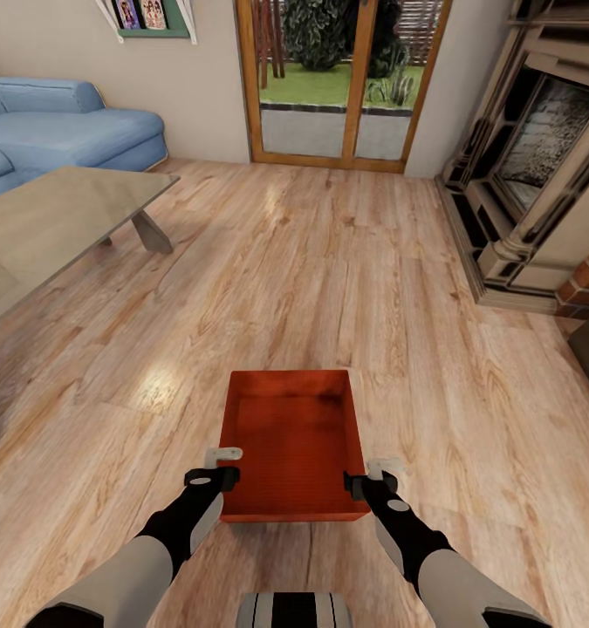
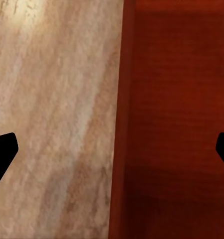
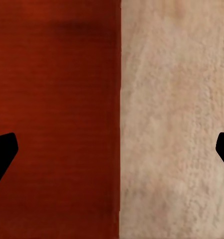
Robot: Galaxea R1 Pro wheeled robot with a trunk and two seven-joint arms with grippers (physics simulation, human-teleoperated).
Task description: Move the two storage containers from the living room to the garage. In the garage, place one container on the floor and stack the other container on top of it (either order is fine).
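I hold both tools spread wide: left tool [image 1: 223,465] straddles the storage container's [image 1: 294,440] left wall, right tool [image 1: 372,475] its right wall, on the plank floor [image 1: 329,262].

Plank floor [image 1: 346,262] open around container [image 1: 294,445].

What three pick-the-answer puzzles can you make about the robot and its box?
1. Where is the box?
A. on the sofa
B. on the wood floor between the hands
C. on the glass table

2. What colour is the box?
A. blue
B. green
C. orange-red

3. How are the two hands?
A. open
B. shut tight on a ball
C. holding a cup

Answers: 1 B, it sits on the floor, left hand and right hand at its sides. 2 C, its walls are orange-red. 3 A, the wrist views show fingers spread astride each wall.
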